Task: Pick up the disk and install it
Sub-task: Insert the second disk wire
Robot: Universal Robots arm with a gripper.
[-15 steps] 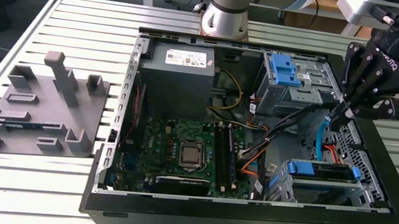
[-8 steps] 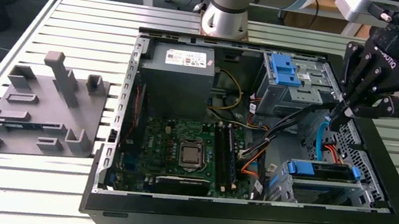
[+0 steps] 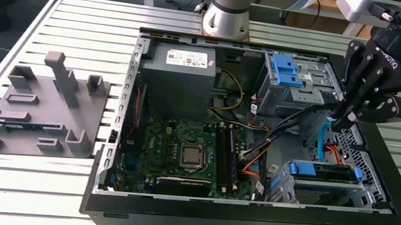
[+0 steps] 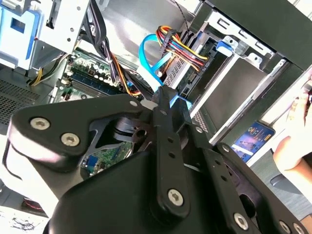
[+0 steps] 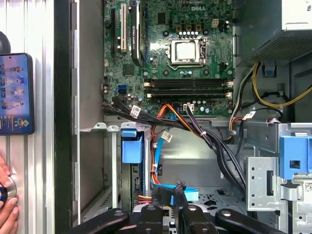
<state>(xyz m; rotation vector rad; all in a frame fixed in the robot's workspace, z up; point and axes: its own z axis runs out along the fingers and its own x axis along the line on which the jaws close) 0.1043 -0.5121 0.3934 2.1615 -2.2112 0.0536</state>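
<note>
Inside the open computer case, near the wall on the exterior view's right, the black gripper reaches down with its fingertips drawn close together. They seem to pinch the blue flat cable, which runs from them toward the lower drive bay, but I cannot tell for sure whether they really clamp it or only touch it.

The disk already sits in that lower bay, at the case corner nearest the camera on the exterior view's right. Its blue end faces the motherboard, and its silver body lies between the metal walls of the bay. The gripper is above it and does not touch it.

Farther back in the case stands the metal drive cage with a blue latch on top, and beside it the grey power supply. A bundle of orange, yellow and black wires runs between motherboard and bay.

Outside the case, a grey fixture plate lies on the slatted table. In the first wrist view a phone lies beside the case, with a person's hand near it.
</note>
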